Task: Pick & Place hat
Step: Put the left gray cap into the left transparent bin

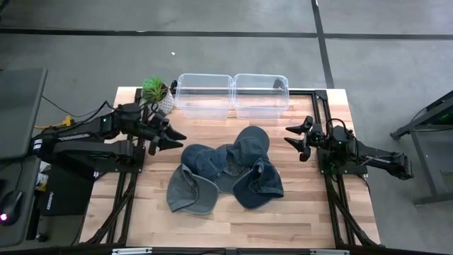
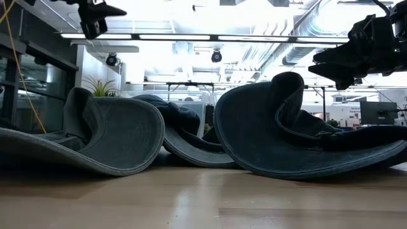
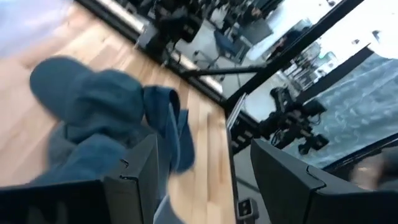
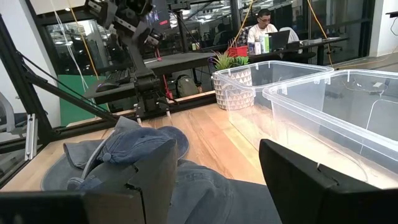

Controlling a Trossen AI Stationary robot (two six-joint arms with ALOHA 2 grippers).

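Several dark blue denim hats [image 1: 226, 173] lie heaped in the middle of the wooden table, brims overlapping; the low view shows three curled brims [image 2: 108, 137] [image 2: 273, 127] resting on the table top. My left gripper [image 1: 168, 136] hangs open above the table just left of the heap, high over it in the low view [image 2: 95, 16], with the hats [image 3: 93, 106] beyond its fingers [image 3: 205, 180]. My right gripper [image 1: 297, 138] stands open to the right of the heap [image 4: 217, 180], pointing level at the hats [image 4: 137, 146]. Neither holds anything.
Two clear plastic bins [image 1: 204, 95] [image 1: 260, 95] stand side by side at the table's far edge, behind the hats. A small potted plant [image 1: 156, 91] sits left of them, close to my left arm. Bare wood shows along the near edge [image 1: 226, 227]. A person sits far behind [image 4: 264, 22].
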